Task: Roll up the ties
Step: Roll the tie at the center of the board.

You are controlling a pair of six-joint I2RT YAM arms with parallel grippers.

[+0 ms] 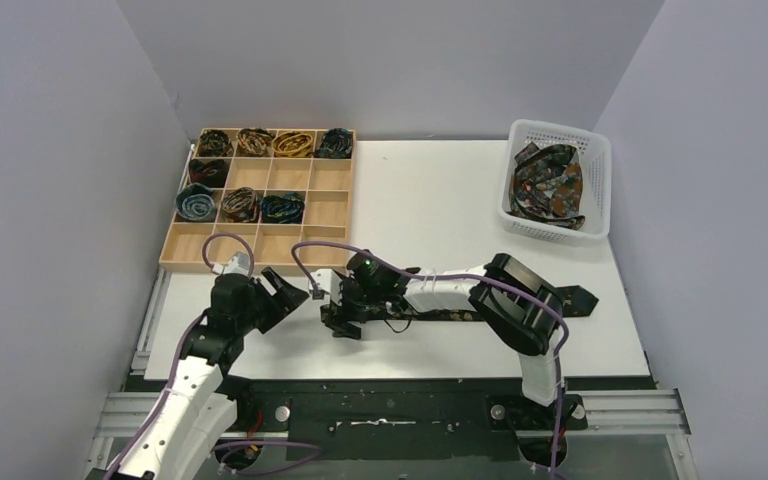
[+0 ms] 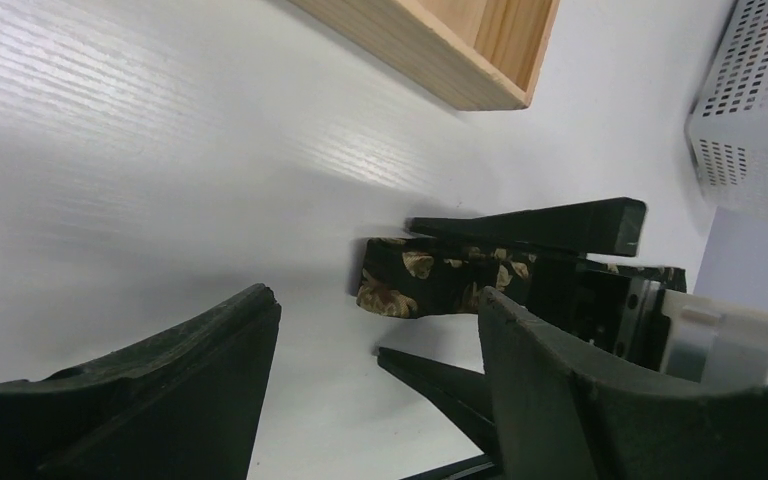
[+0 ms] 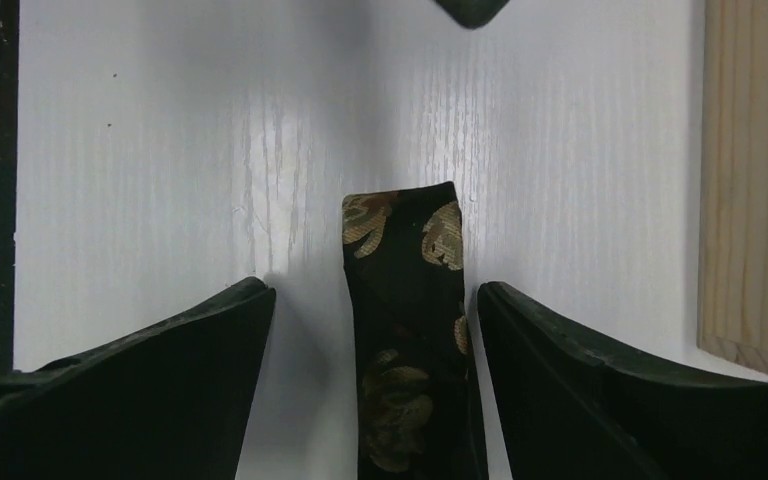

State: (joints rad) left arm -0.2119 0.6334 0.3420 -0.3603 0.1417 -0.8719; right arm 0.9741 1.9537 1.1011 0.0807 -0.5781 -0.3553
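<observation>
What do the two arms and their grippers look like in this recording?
The left arm and right arm have white link shells and black joints. A purple cable loops over each wrist; the right one carries a small green light. The left gripper and right gripper each have two black wedge-shaped fingers.
</observation>
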